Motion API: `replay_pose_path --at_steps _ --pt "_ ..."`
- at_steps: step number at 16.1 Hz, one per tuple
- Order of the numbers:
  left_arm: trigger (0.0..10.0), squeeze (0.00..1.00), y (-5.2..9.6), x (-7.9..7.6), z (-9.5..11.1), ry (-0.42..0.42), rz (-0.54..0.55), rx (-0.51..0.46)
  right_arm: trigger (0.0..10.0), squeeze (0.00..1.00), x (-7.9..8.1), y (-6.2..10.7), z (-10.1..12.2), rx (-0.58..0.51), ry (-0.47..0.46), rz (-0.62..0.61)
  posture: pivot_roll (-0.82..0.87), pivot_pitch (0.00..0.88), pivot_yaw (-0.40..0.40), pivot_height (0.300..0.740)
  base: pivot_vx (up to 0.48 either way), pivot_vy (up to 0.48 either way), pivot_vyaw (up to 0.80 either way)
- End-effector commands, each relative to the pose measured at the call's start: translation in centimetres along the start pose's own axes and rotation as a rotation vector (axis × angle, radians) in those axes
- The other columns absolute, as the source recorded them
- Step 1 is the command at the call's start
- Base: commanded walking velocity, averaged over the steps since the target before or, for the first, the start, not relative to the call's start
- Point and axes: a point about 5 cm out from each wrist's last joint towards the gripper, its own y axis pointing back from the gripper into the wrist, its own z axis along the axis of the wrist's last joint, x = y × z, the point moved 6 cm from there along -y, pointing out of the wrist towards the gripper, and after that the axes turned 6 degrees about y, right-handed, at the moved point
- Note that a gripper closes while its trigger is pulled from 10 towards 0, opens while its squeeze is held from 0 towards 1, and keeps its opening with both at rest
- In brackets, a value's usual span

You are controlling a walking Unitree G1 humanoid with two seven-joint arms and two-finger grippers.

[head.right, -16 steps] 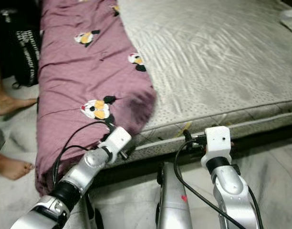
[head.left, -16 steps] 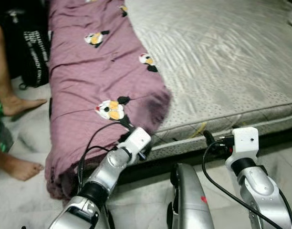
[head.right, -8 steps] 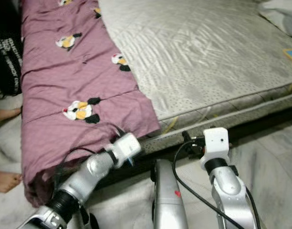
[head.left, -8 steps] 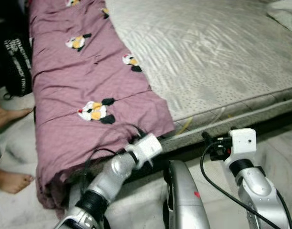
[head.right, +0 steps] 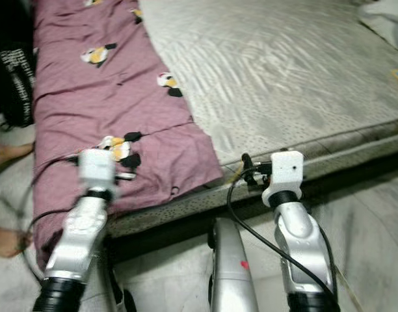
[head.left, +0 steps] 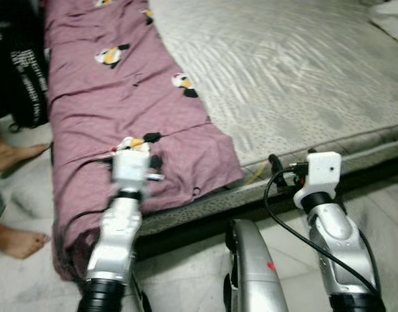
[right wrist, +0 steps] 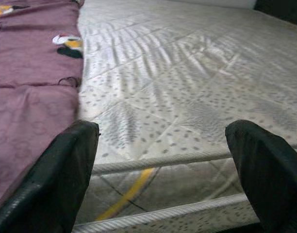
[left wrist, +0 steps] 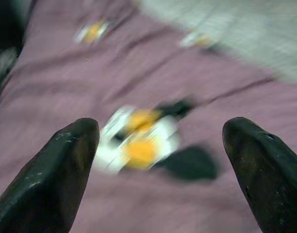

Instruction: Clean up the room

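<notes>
One blurred left gripper (left wrist: 156, 145), blanket (head.left: 108, 117) beneath.

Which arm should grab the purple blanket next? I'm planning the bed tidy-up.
Left, probably. The left gripper is open, right over the purple blanket at a penguin print. The right gripper, also open, faces the bare mattress edge, with the blanket off to its side.

A black bag (head.left: 26, 78) (white lettering) stands beside a person's bare feet (head.left: 17, 156).
</notes>
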Motion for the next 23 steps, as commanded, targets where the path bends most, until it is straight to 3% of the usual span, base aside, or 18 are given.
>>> replay_pose_path --at_steps 1,2,4,6,8,11,14,15,16,18,19,21,23 --pt "10.0 0.0 0.1 1.7 -1.6 0.042 0.067 0.073 10.0 0.0 0.0 -0.1 -0.2 0.005 0.004 -0.002 -0.09 0.08 -0.016 0.506 0.0 0.0 0.0" --pt "10.0 0.0 0.2 3.2 -1.2 0.057 0.112 0.075 10.0 0.0 0.4 -0.6 -0.1 -0.002 -0.023 0.019 -0.08 0.08 -0.007 0.506 0.0 0.0 0.0" --pt "10.0 0.0 1.4 4.3 -0.3 0.091 0.152 0.057 10.0 0.0 1.5 -1.7 -0.1 0.005 -0.057 0.08 -0.05 0.085 0.004 0.506 0.0 0.0 0.0" --pt "10.0 0.0 4.2 5.9 -0.8 0.124 0.236 0.074 10.0 0.0 4.3 -3.8 -0.1 0.026 -0.085 0.175 0.0 0.093 0.003 0.506 0.0 0.0 0.0" --pt "10.0 0.0 5.7 6.1 -0.8 0.104 0.237 0.086 10.0 0.0 6.0 -5.0 0.5 0.015 -0.119 0.204 0.05 0.101 -0.01 0.506 0.0 0.0 0.0" --pt "10.0 0.0 8.1 6.7 -0.5 0.08 0.258 0.109 10.0 0.0 10.9 -6.2 1.5 0.002 -0.176 0.336 0.12 0.12 -0.036 0.506 0.0 0.0 0.0" --pt "10.0 0.0 8.6 6.3 0.1 0.033 0.241 0.103 10.0 0.0 15.4 -6.3 2.4 0.007 -0.221 0.46 0.15 0.132 -0.046 0.506 0.0 0.0 0.0" --pt "10.0 0.0 8.6 6.3 0.1 0.029 0.239 0.102 10.0 0.0 16.1 -6.2 2.6 0.006 -0.23 0.483 0.16 0.134 -0.046 0.506 0.0 0.0 0.0" --pt "10.0 0.0 8.7 6.2 0.2 0.029 0.238 0.109 10.0 0.0 18.1 -5.9 2.4 0.031 -0.238 0.542 0.16 0.137 -0.042 0.506 0.0 0.0 0.0" --pt "10.0 0.0 8.7 5.9 0.4 0.025 0.227 0.117 10.0 0.0 20.6 -5.1 0.8 0.102 -0.224 0.586 0.16 0.138 -0.038 0.506 0.0 0.0 0.0" --pt "10.0 0.0 8.7 5.9 0.4 0.024 0.224 0.118 10.0 0.0 21.0 -4.9 0.1 0.13 -0.205 0.584 0.16 0.138 -0.034 0.506 0.0 0.0 0.0" --pt "10.0 0.0 8.4 5.9 0.4 0.023 0.219 0.12 10.0 0.0 21.4 -4.8 -1.9 0.264 -0.264 0.532 0.16 0.136 -0.032 0.506 0.0 0.0 0.0" --pt "10.0 0.0 8.3 5.9 0.4 0.024 0.215 0.125 10.0 0.0 19.4 -5.4 -3.8 0.366 -0.328 0.404 0.16 0.132 -0.03 0.506 0.0 0.0 0.0"
